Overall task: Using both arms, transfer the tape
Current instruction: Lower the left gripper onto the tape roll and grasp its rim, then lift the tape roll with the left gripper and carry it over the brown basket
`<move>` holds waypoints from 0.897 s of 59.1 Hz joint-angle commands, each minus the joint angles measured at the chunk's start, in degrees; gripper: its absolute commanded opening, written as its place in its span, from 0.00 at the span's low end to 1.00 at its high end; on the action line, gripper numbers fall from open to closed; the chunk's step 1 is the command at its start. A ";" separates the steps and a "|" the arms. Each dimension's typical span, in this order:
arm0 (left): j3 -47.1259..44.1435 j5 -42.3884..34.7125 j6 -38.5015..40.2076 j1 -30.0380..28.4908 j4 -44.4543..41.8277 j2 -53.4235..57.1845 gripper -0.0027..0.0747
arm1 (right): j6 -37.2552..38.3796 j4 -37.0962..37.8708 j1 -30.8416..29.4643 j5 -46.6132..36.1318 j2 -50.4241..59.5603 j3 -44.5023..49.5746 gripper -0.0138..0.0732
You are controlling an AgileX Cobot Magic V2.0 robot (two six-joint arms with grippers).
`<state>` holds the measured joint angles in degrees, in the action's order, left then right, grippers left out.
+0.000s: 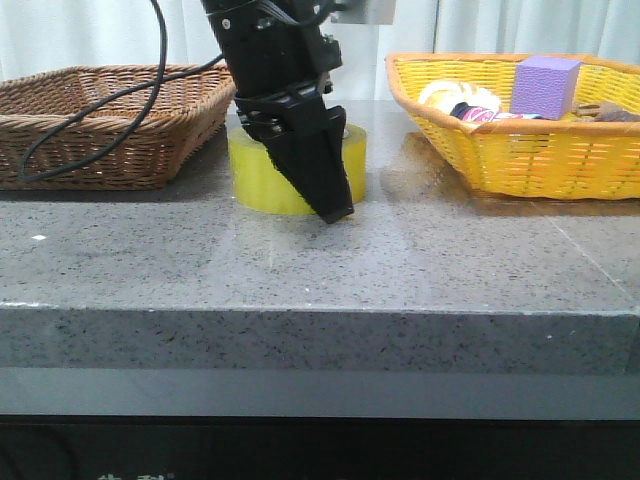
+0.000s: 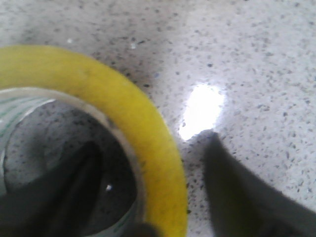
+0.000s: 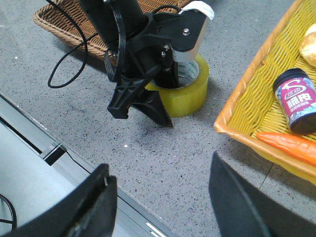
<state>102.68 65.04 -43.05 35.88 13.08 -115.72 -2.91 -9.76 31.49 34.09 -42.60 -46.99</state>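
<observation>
The tape point(image 1: 262, 180) lay flat on the table point(image 1: 320, 260), mid-table between two baskets. The left end effector point(image 1: 320, 170) was spread astride its wall, one finger in the core, ready to pinch. The right end effector point(image 3: 163, 197) hung spread and empty near the front edge, presumably awaiting handover.

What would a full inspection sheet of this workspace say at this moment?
Surface: grey speckled stone table, one bright glare spot.
Job's things: tape lying flat between the baskets.
Clutter: brown basket; yellow basket holding purple cube, bottle, carrot.
Grippers: left tool open, astride the tape's wall; right tool open, holding nothing.
Cables: black cable draped over the brown basket.
Surroundings: white curtain behind.
</observation>
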 commanded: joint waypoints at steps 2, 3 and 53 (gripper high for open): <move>1.63 -1.81 1.39 -0.19 0.50 2.29 0.30 | -0.32 -0.44 -0.24 -3.99 0.33 -1.45 0.67; 1.77 -1.81 1.78 -0.19 0.50 2.29 0.29 | -0.32 -0.44 -0.24 -3.99 0.33 -1.45 0.67; 26.87 8.46 30.64 -1.07 -14.39 4.53 0.26 | -0.32 -0.44 -0.24 -3.99 0.33 -1.45 0.67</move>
<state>126.36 72.58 -16.83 35.54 1.69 -115.49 -2.82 -9.76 31.49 34.09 -42.60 -46.99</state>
